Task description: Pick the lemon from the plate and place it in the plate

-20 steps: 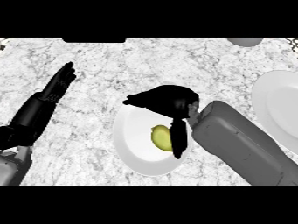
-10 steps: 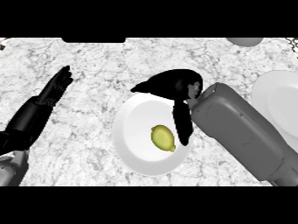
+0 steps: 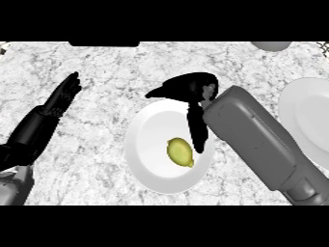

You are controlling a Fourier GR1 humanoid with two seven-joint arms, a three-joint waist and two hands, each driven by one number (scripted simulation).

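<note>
1. The task was at its beginning; the lemon (image 3: pixel 180 152) lay on the middle plate (image 3: pixel 147 159), and nothing had been lifted yet.
2. The right hand (image 3: pixel 189 91) hung over the far rim of that plate; its fingers (image 3: pixel 196 130) pointed left, mostly straight and spread, and they held nothing; only the thumb reached just beside the lemon, but I could not tell whether it touched.
3. What was left, as I judged: to close the hand round the lemon, to lift it, to carry it to the second plate (image 3: pixel 316 123), which stood on the worktop (image 3: pixel 117 72) to the right of the right forearm, and to release it there.
4. The left hand (image 3: pixel 61 99) rested open at the left side, fingers up, well apart from both plates.
5. The lemon looked small, oval and yellow-green, with a smooth skin; it lay on its side just beside the tip of the thumb.
</note>
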